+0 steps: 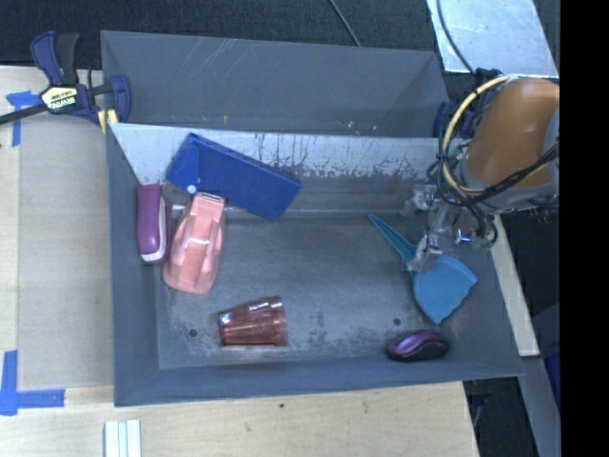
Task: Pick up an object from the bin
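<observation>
My gripper hangs low at the right side of the bin, its tip right at the place where a teal pointed piece meets a light blue scoop-shaped thing. The light blue thing lies against the right wall, just below the gripper. A small dark purple rounded thing rests near the front right corner, a little below the blue thing.
A reddish see-through cup lies on its side at the front middle. At the left are a pink plastic thing, a purple oblong thing and a flat dark blue box leaning on the back wall.
</observation>
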`<state>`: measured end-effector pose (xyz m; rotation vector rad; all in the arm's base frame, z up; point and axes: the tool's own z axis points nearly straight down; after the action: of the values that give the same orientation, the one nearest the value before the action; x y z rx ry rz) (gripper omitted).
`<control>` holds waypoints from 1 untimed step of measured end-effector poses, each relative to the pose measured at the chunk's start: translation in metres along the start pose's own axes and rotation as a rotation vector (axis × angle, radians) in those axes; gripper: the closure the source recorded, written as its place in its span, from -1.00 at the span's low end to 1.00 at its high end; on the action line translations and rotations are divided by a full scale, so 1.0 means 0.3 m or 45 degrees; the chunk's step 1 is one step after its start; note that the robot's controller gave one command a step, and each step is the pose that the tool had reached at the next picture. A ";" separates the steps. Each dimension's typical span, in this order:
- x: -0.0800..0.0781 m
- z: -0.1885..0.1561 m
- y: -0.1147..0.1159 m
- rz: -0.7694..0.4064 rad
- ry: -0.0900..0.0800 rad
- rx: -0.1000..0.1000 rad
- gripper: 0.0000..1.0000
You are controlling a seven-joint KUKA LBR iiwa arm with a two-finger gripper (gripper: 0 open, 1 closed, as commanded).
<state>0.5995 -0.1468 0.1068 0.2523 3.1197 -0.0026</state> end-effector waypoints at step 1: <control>-0.008 -0.067 0.043 0.061 -0.008 -0.004 -1.00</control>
<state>0.6038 -0.1345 0.1269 0.3262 3.1061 0.0015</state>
